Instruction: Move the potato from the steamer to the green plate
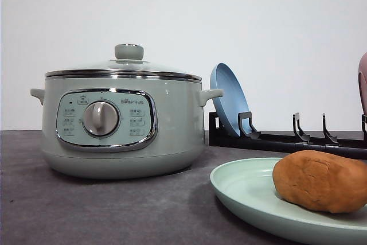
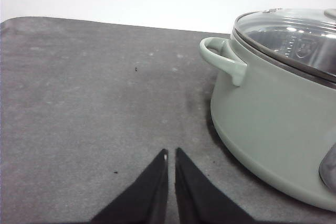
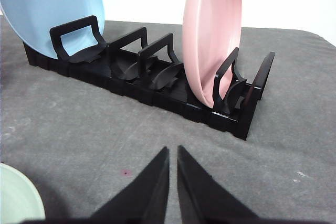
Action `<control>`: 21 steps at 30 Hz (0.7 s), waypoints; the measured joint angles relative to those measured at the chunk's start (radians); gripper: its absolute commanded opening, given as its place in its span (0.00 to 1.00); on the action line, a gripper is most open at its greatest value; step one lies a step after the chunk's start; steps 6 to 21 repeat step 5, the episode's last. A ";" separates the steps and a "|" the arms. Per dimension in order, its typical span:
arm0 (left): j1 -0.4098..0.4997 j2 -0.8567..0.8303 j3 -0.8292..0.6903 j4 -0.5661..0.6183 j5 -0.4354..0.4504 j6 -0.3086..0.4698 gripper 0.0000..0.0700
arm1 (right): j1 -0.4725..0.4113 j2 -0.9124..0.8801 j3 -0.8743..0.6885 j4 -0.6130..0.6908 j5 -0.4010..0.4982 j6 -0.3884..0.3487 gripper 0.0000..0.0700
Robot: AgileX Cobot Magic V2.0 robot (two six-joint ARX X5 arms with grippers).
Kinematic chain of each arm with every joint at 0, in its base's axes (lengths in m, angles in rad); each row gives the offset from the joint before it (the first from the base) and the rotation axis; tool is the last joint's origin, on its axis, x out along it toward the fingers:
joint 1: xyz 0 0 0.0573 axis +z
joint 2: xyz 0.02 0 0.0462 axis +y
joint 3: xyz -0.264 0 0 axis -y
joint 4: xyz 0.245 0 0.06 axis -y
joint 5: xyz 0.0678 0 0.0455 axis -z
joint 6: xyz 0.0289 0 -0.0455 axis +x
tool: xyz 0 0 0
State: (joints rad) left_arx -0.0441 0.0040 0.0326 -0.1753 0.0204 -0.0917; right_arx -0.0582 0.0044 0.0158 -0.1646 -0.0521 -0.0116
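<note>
Presently the potato (image 1: 321, 181) lies on the green plate (image 1: 243, 190), right of the lidded steamer (image 1: 120, 124). Both my left end effector (image 2: 171, 153) and right end effector (image 3: 173, 150) are closed, empty, above the bench (image 2: 79, 103).

Orange-brown matte potato (image 1: 321, 181), pale mint-green round plate (image 1: 246, 190), sage-green steamer (image 1: 120, 121), sky-blue plate (image 3: 47, 9), pink plate (image 3: 210, 35), black plastic rack (image 3: 157, 85), grey counter (image 2: 94, 103).

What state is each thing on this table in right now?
steamer: lid on, closed.
potato: lying on the green plate.
green plate: flat on the table, holding the potato.
blue plate: standing on edge in the rack.
pink plate: standing on edge in the rack.
left gripper: shut, empty.
right gripper: shut, empty.
</note>
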 measured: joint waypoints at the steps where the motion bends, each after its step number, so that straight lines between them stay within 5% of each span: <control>1: 0.000 0.000 0.000 0.000 0.000 0.000 0.02 | 0.000 0.000 0.000 0.000 0.000 0.000 0.02; 21: 0.000 0.000 0.000 0.000 0.000 0.000 0.02 | 0.000 0.000 0.000 0.000 0.000 0.000 0.02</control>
